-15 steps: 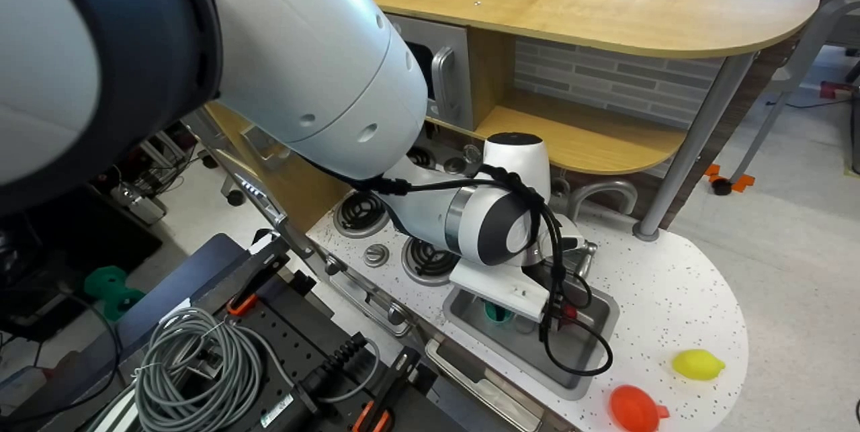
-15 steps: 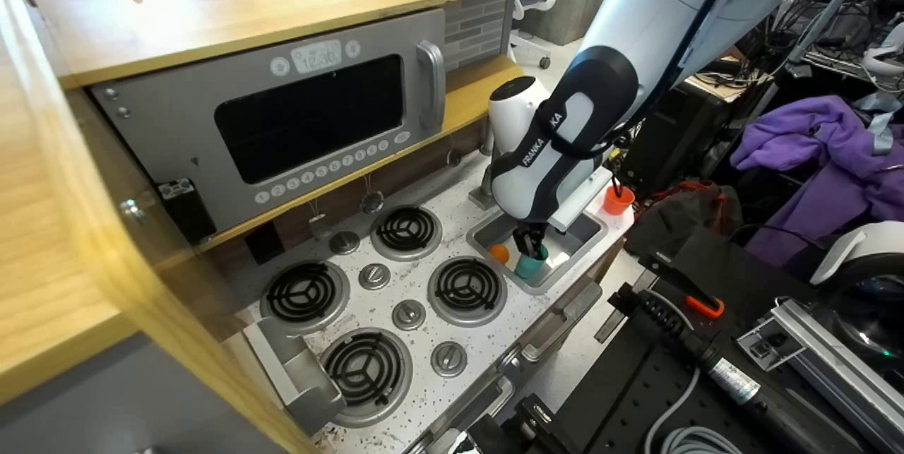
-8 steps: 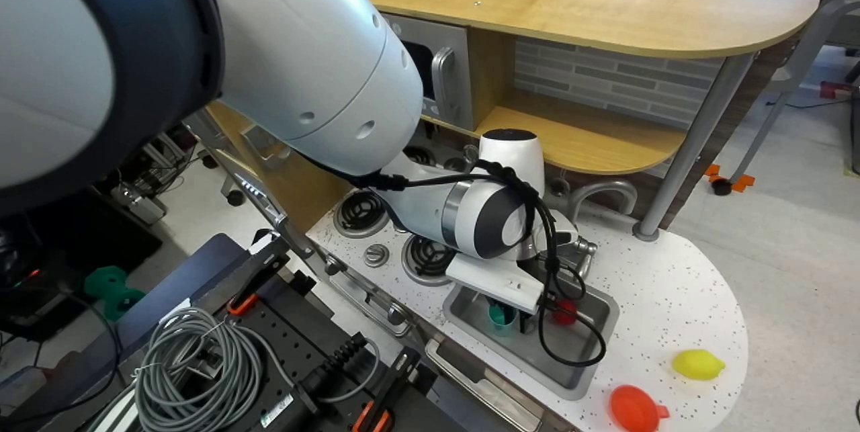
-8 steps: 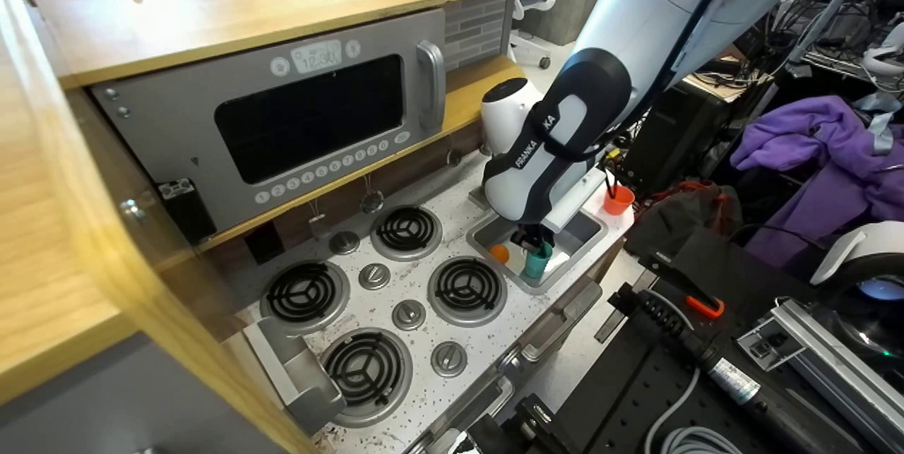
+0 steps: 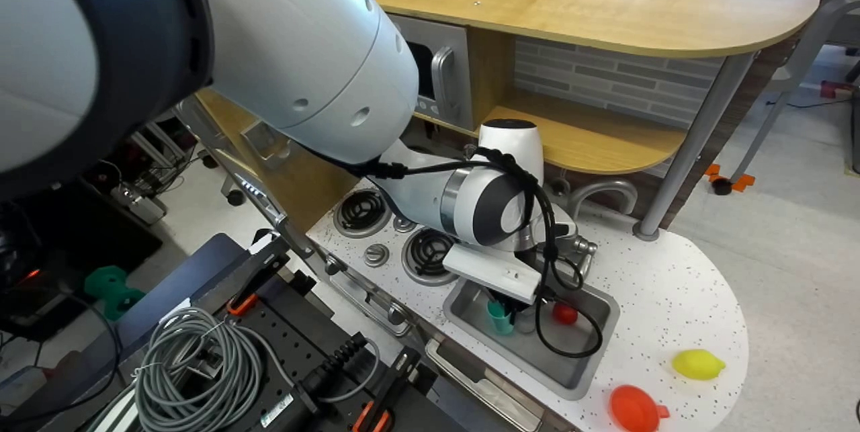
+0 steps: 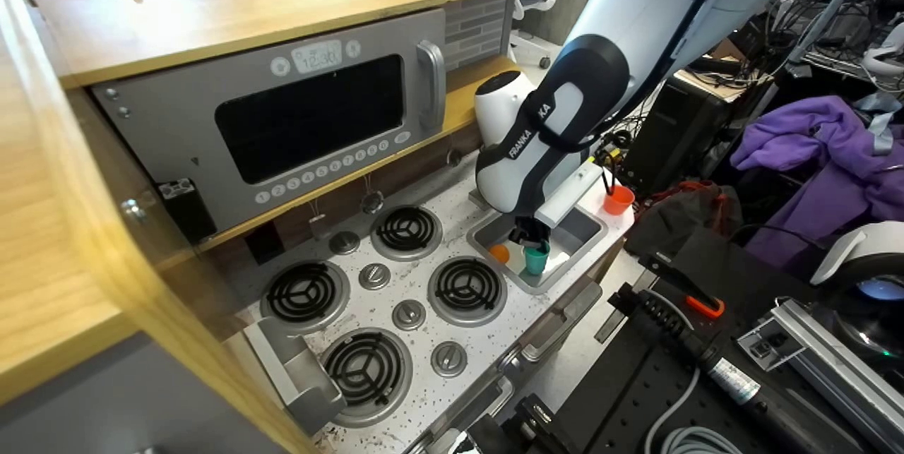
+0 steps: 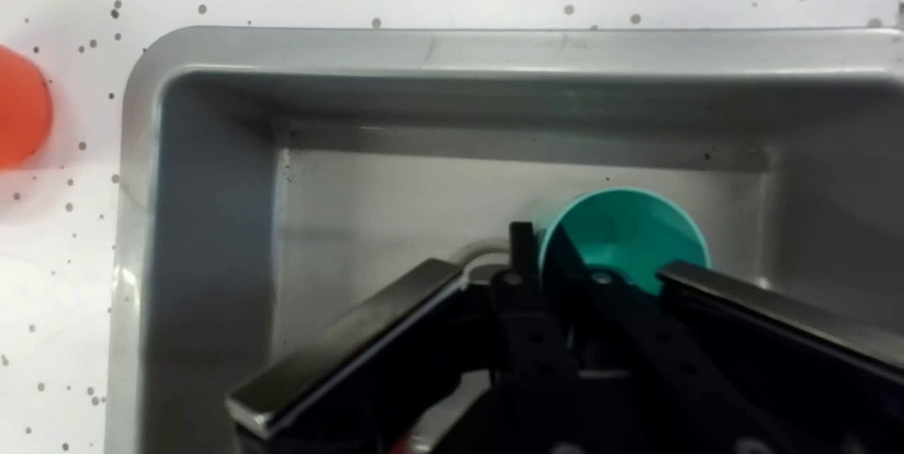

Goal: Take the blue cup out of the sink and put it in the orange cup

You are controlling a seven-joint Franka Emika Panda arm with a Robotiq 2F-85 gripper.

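Observation:
The blue cup (image 7: 635, 228), teal and round, is inside the grey sink (image 7: 424, 51) at its stove end. My gripper (image 7: 542, 249) is shut on the near-side wall of the cup, one finger outside the rim and one inside. Both exterior views show the cup (image 5: 498, 321) almost upright under the black fingers; I cannot tell whether its base touches the sink floor. The orange cup (image 6: 619, 200) sits on the white counter beyond the sink's far end, and part of it shows at the wrist view's left edge.
A red piece (image 5: 565, 314) lies in the sink, as does an orange ball (image 6: 500, 253). A yellow lemon (image 5: 699, 365) is on the counter near the orange cup. The silver faucet (image 5: 605, 193) rises behind the sink, and black burners (image 6: 466, 291) are beside it.
The gripper's jaws have come together on the cup's wall. The hand has shifted slightly. The cup has moved a little and stands straighter than before.

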